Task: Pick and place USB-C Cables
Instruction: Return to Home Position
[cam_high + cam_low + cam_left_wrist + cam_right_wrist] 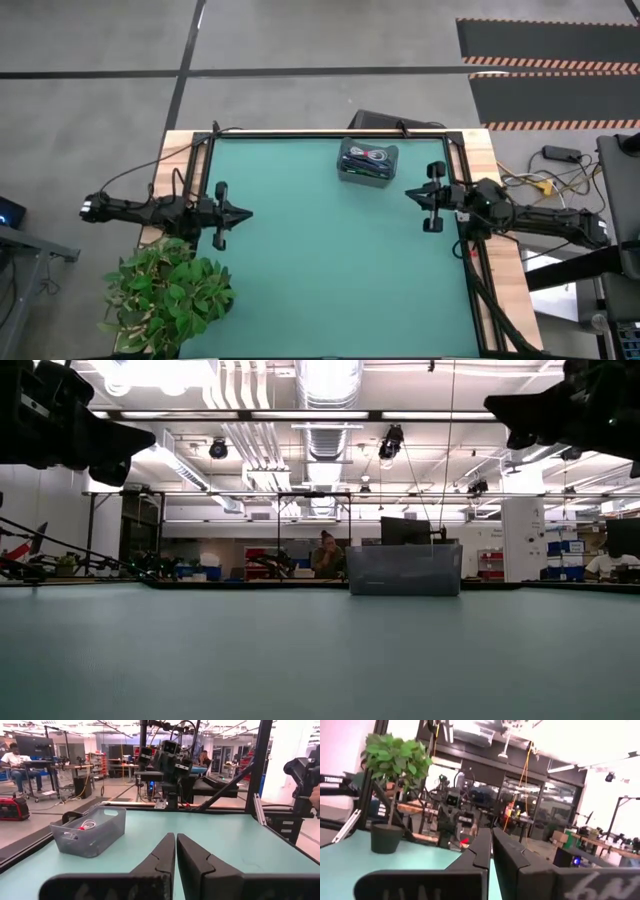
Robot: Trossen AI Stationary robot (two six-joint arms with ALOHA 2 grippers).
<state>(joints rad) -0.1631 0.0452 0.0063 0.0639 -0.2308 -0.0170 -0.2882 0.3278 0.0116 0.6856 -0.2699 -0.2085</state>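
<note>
Cables first: your USB-C cables (366, 156) all lie inside the bin (345, 172), which sits on the worktop (330, 280) toward its far edge. In the left wrist view you can pick out a white bundle (86, 825) with a red band by one wall of the bin. The darker bundles beside it are too small to tell apart. No cable shows on the worktop outside the bin.

Your left hand (247, 212) hangs well away from the bin, out on the left arm's side and nearer the front. Its fingers are pressed together with nothing between them. Your right hand (409, 193) waits near the bin on the other side, slightly nearer the front, likewise pinched closed and empty. In the low view both sit raised off the worktop, so I judge the placing done and the arms parked or close to it.

Should you need to lift a bundle again, expect it to be very light, soft and springy. A loose coil will likely sag or slip out of a pinch on a single strand. Take it across the middle, where the band gathers the loops, with the fingers spanning the whole bundle. The bin looks thin-walled and light, so a hand dragging along a wall could shove it. The plant (165, 295) stands far from the bin, beyond the left hand.
</note>
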